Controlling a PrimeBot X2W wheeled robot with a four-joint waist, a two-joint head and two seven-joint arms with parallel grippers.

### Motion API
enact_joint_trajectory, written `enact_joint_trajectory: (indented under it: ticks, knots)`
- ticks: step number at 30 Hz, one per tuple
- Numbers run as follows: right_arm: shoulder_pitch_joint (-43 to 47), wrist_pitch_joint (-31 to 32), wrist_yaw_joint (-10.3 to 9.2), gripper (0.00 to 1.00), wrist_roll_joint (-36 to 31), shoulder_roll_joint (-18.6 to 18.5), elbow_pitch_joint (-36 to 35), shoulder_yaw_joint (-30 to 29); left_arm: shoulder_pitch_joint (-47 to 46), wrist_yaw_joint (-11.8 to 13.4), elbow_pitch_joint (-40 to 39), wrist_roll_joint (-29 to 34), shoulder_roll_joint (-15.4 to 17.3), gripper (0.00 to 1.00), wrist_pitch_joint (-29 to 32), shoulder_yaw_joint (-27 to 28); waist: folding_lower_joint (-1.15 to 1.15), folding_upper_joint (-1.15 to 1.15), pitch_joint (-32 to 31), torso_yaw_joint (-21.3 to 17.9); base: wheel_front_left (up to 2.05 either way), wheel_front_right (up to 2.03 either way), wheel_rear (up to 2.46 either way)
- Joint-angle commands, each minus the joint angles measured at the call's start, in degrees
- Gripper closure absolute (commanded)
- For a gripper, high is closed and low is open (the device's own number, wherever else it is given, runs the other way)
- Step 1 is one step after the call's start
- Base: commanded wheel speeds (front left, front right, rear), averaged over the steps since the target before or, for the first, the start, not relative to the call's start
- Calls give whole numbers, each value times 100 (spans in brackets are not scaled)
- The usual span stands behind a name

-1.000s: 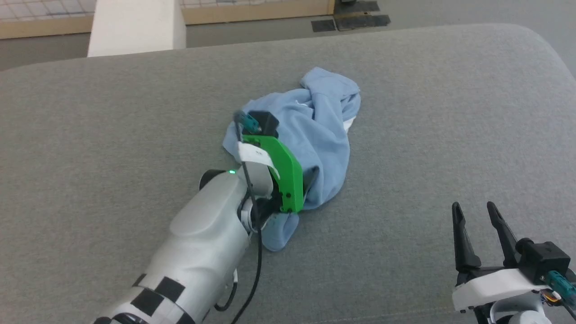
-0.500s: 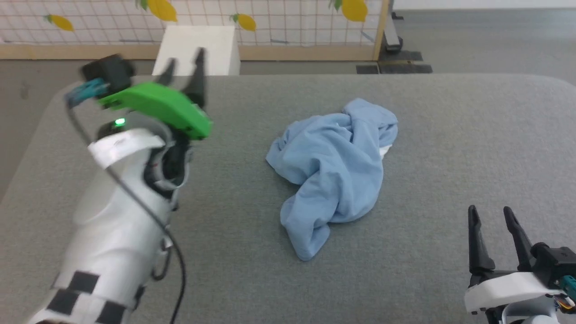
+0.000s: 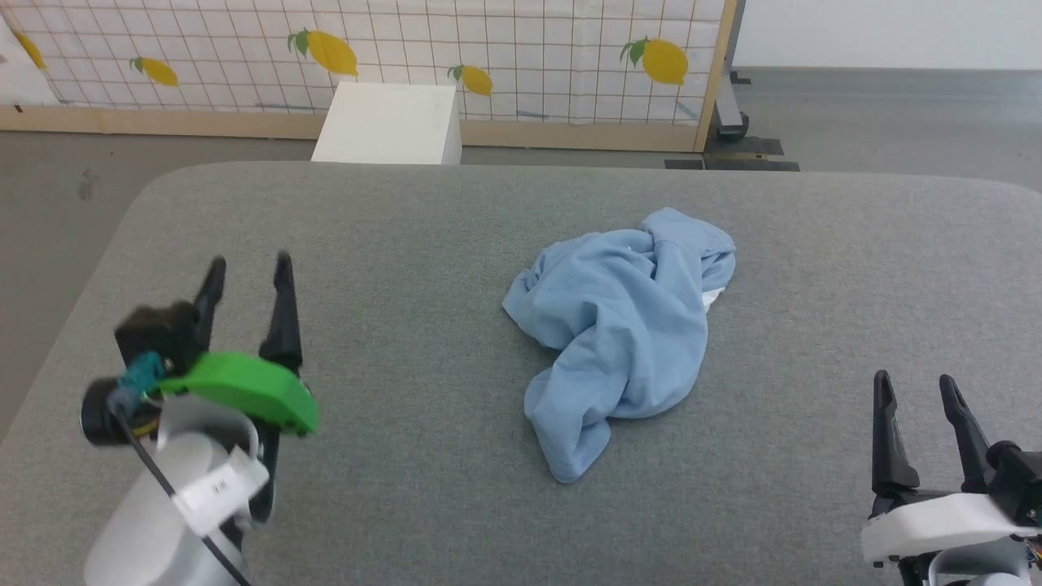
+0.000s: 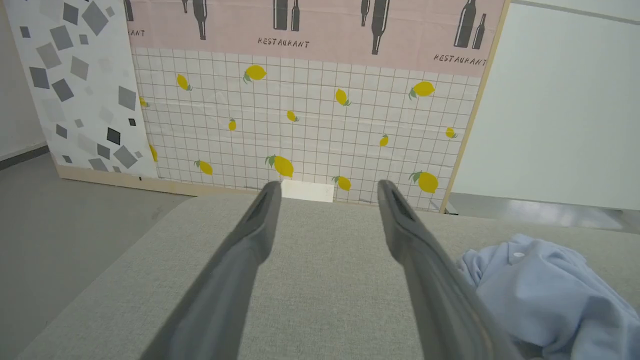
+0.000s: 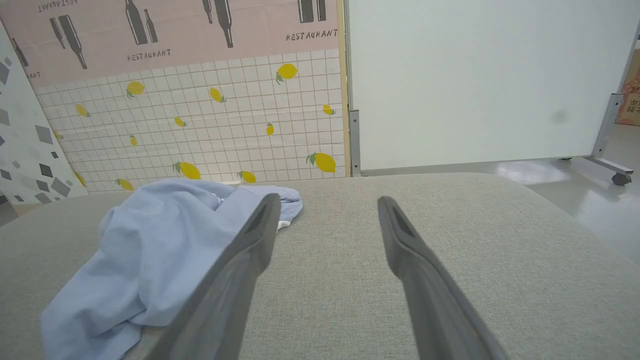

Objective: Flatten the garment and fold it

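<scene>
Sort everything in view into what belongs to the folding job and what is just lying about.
For the job: crumpled light blue garment; left gripper, open; right gripper, open; grey padded surface under the garment.

Just about: white box beyond the surface; lemon-print screen; white panel.

A crumpled light blue polo shirt (image 3: 623, 334) is lying on a wide grey fabric-covered table (image 3: 423, 236), slightly right of its middle. The left gripper (image 3: 249, 262) is hanging over the table's near left, well apart from the shirt. The right gripper (image 3: 914, 380) is hanging over the near right. A white box (image 3: 391, 122) is standing behind the table's far edge, before a lemon-printed tiled screen (image 3: 521, 49).
</scene>
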Motion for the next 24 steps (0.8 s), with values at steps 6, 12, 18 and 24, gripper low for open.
enact_joint_trajectory:
  ticks: [6, 12, 18, 24]
  knots:
    - [123, -15, -10, 0, -10, 0, -29, 39, 697, -35, -176, 263, -32, 0, -25, -31, 0, 0, -58, -30, 0, 0, 0]
    - [152, -22, -10, 0, 39, 0, 4, 91, 1014, -365, -222, 126, -116, 0, -25, -97, 0, 0, -34, -72, 0, 0, 0]
    - [187, -31, -10, 0, 64, 0, 26, 115, 1223, -415, -314, 148, -292, 0, -25, 136, 0, 0, -16, -81, 0, 0, 0]
    - [229, -37, -10, 0, 86, 0, 41, 178, 1446, -437, -372, 267, -518, 0, -26, 380, 0, 0, -2, -105, 0, 0, 0]
